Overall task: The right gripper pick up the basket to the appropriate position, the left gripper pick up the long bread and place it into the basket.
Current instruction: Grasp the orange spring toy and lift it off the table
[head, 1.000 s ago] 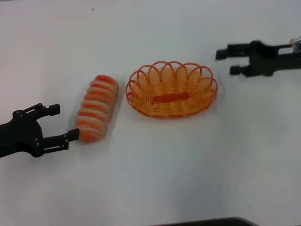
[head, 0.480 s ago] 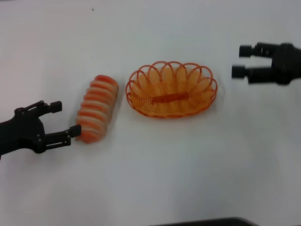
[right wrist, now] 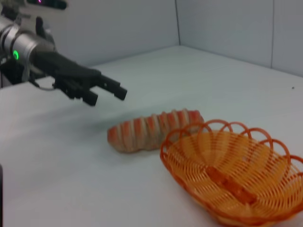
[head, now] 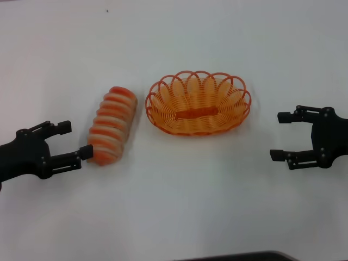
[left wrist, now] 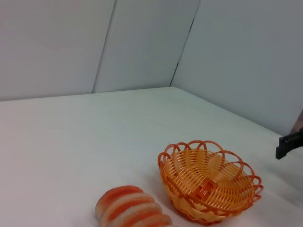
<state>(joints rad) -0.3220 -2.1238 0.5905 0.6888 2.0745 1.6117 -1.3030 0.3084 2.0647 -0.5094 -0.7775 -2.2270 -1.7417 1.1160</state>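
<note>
Orange plastic weave makes up the oval basket [head: 198,103], which sits on the white table [head: 179,206] with its looped scalloped rim up and a solid orange strip along its base. Taking the basket as the landmark, the long bread [head: 111,125] lies just beside its left end, apart from it by a narrow strip of table; it is a ridged toy loaf striped orange-red and cream, lying flat and angled so that its far end is the end closest to the basket. The right wrist view shows the same pair, the long bread [right wrist: 154,129] lying behind the basket [right wrist: 235,171] rim.

Farther left of the basket, beyond the bread, the left gripper [head: 75,141] points toward the loaf's near end with its fingers spread and grasping nothing; one fingertip is at the bread's near end, though whether it touches cannot be told. A green light glows on its arm in the right wrist view.

To the right of the basket, well apart from it and slightly nearer the robot, the right gripper [head: 278,136] faces the basket with its fingers spread wide, holding nothing.
</note>
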